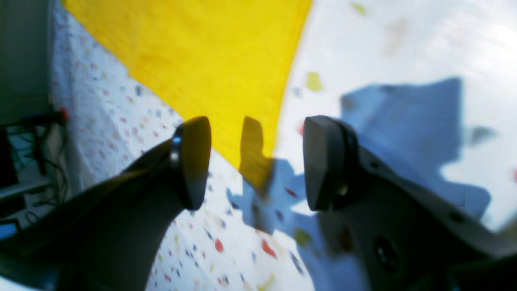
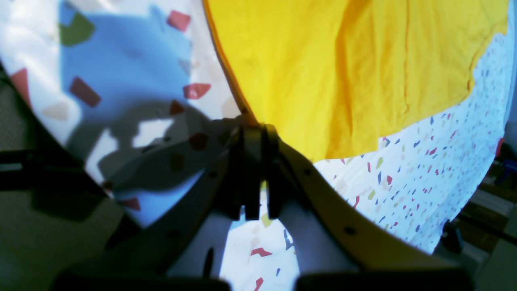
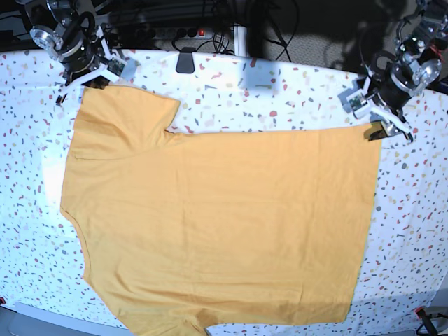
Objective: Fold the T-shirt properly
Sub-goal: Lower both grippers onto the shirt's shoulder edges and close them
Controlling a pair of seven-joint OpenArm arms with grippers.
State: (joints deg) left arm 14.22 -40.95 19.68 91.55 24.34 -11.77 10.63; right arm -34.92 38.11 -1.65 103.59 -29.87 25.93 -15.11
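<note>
Nearest, the T-shirt is lying spread flat across the speckled tabletop, its near edge reaching the front. Farther back on the right, the left gripper is hovering with jaws apart just over the shirt's far hem corner, seemingly lining up a pinch. At the far left, the right gripper is clamping the sleeve corner, probably keeping the fabric taut for folding.

The base view looks straight down on the whole counter from above. Each wrist view sits close behind its own gripper, looking along it at one corner of the T-shirt that the base view shows cut off at its bottom edge.
</note>
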